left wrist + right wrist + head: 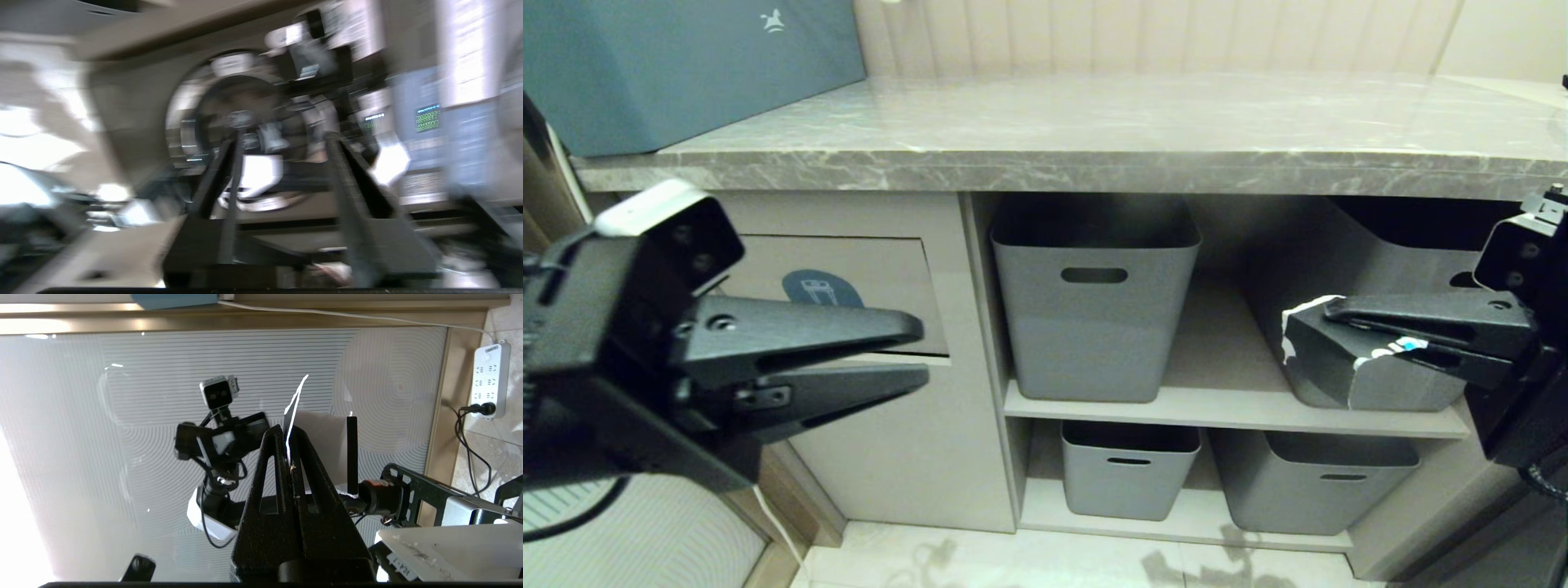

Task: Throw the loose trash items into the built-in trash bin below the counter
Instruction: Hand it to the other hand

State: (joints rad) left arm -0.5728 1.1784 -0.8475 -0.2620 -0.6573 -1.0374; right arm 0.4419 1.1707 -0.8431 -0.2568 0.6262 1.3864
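Note:
The grey marble counter point(1094, 122) runs across the head view. Below it at the left is the built-in trash bin point(882, 278), a beige flap with a blue sticker point(821, 287). My left gripper point(923, 353) hangs just in front of the flap, pointing right. It is open point(282, 139) with nothing visible between its fingers. At the right, my right gripper point(1339, 320) points left and is shut on a torn black piece with white edges point(1327, 359). A small teal-and-white bit point(1405, 345) shows between its fingers. That piece appears edge-on point(295, 400) in the right wrist view, pinched at the tips point(286, 433).
Grey handled tubs fill the open shelves: one upper middle point(1094, 302), one behind my right gripper point(1380, 245), two below point(1129, 469) point(1319, 482). A teal box point(686, 65) stands on the counter's left end. A power strip point(490, 381) lies on the floor.

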